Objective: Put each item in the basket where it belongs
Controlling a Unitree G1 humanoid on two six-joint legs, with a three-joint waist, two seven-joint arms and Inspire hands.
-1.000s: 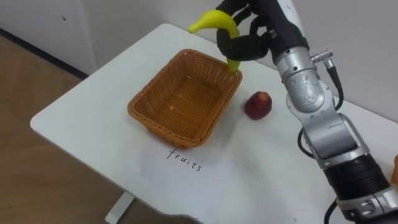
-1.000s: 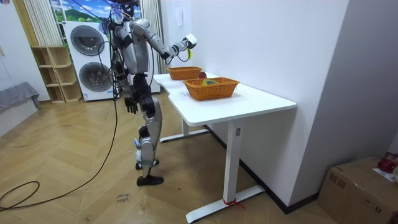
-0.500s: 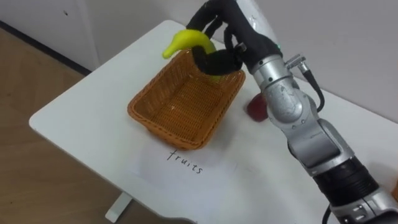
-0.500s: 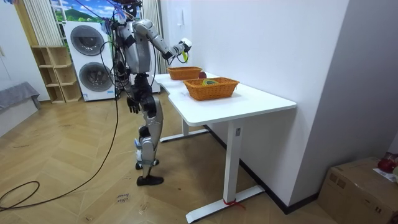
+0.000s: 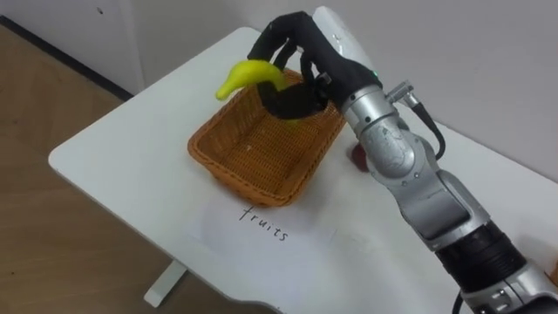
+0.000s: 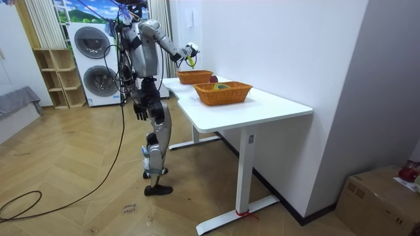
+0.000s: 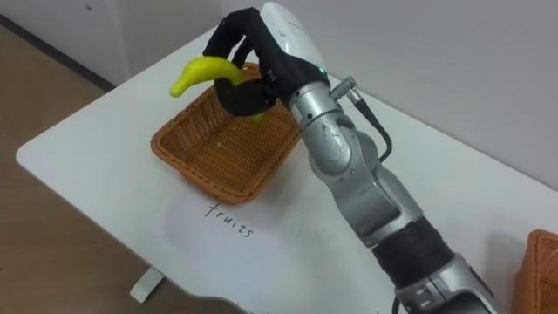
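- The right hand [image 5: 301, 52] has its fingers and thumb curled tight round the banana [image 5: 248, 71], gripping it near one end. The free end sticks out toward the robot's left.
- The banana hangs in the air over the far part of the wicker basket [image 5: 231, 179], above the rim and not touching the weave.
- In my judgement the step in hand is the drop-off. It would go best if the hand comes lower and nearer the middle of the basket before the fingers loosen, so the fruit slides down instead of falling.
- The jutting end looks the likeliest part to catch on the rim. Tipping that end down into the basket first should avoid this.
- The basket seems empty and light, so a knock from the hand could shove it across the table [image 5: 113, 157]. The way in should be from above, not from the side.
- A sheet of paper [image 5: 261, 228] with handwriting lies just in front of the basket.
- An apple [image 5: 357, 155] sits on the table just beside the basket's right side, half hidden by the arm. The forearm should lift clear of it on the way out.
- The left hand [image 6: 138, 111] hangs by the robot's hip, away from the table.
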